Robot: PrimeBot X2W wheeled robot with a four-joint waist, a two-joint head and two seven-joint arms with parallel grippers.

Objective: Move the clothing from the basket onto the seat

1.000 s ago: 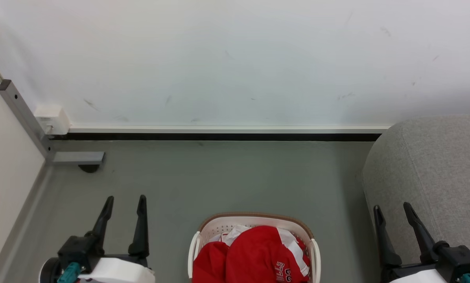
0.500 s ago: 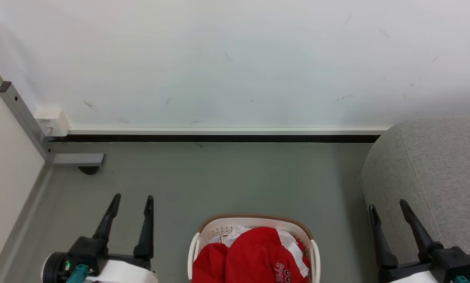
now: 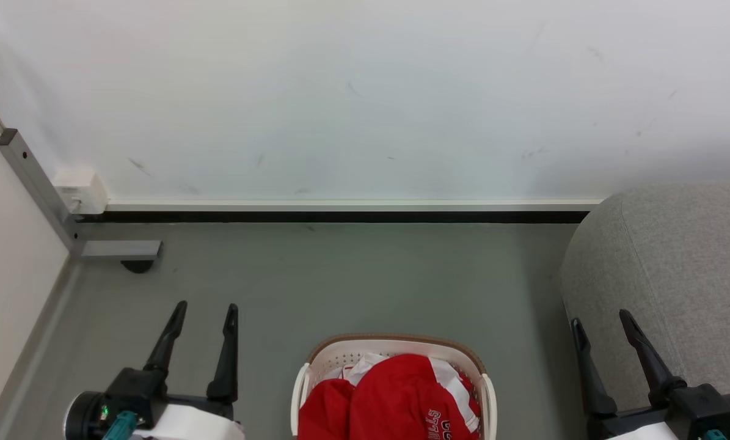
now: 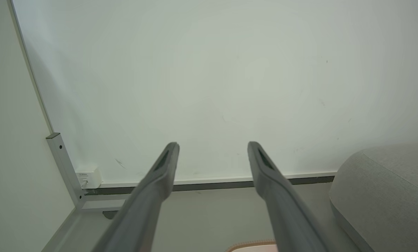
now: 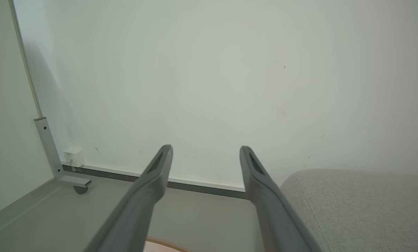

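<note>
"Starting with the arms: how were they posed?"

"Both sat low, fingers pointing toward the wall (image 3: 365, 91). The left gripper (image 3: 208, 305) stood left of the basket (image 3: 395, 340). The right gripper (image 3: 600, 318) stood right of it, just before the seat (image 3: 676, 269). Each had its fingers spread wide and gripped nothing."

"And the clothing?"

"The clothing (image 3: 395, 391) lay heaped in the basket, between the grippers, touched by neither."

"What stood around it?"

"Grey floor (image 3: 352, 275) ran to a dark skirting strip (image 3: 340, 215). A metal post (image 3: 32, 183) and a small white box (image 3: 80, 189) sat in the far left corner. The wall was white and lightly scuffed."
</note>
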